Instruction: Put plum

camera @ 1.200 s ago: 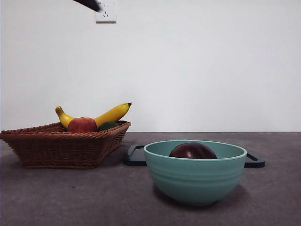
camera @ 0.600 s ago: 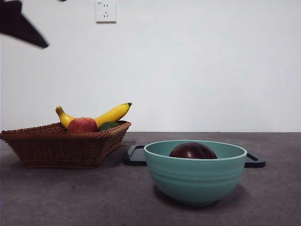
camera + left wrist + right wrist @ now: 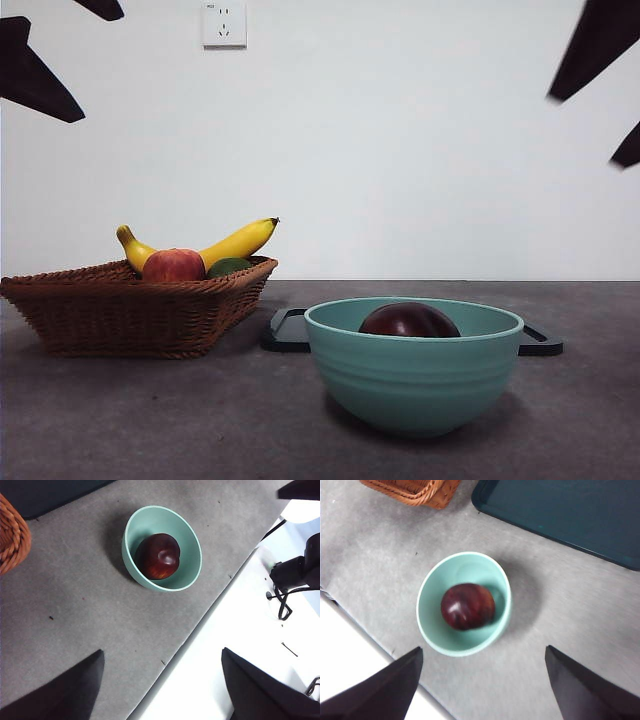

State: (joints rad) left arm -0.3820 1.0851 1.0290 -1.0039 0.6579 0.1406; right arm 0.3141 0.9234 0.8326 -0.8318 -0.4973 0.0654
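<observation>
The plum (image 3: 409,320), dark maroon and glossy, lies inside a teal bowl (image 3: 414,375) on the grey table. It also shows in the left wrist view (image 3: 159,557) and the right wrist view (image 3: 467,606), in the bowl (image 3: 131,527) (image 3: 427,612). My left gripper (image 3: 160,690) is open and empty, high above the table beside the bowl. My right gripper (image 3: 482,687) is open and empty, high above the bowl. In the front view black arm tips show at the top left (image 3: 35,75) and top right (image 3: 600,50).
A wicker basket (image 3: 130,305) at the left holds a banana (image 3: 235,243), a red-and-yellow fruit (image 3: 173,265) and a small green fruit (image 3: 230,266). A dark tray (image 3: 288,330) lies behind the bowl. The table's edge runs near the bowl in both wrist views.
A second black arm tip has come into the front view at the top right. The tip at the top left has shifted slightly. The plum and bowl have not moved.
</observation>
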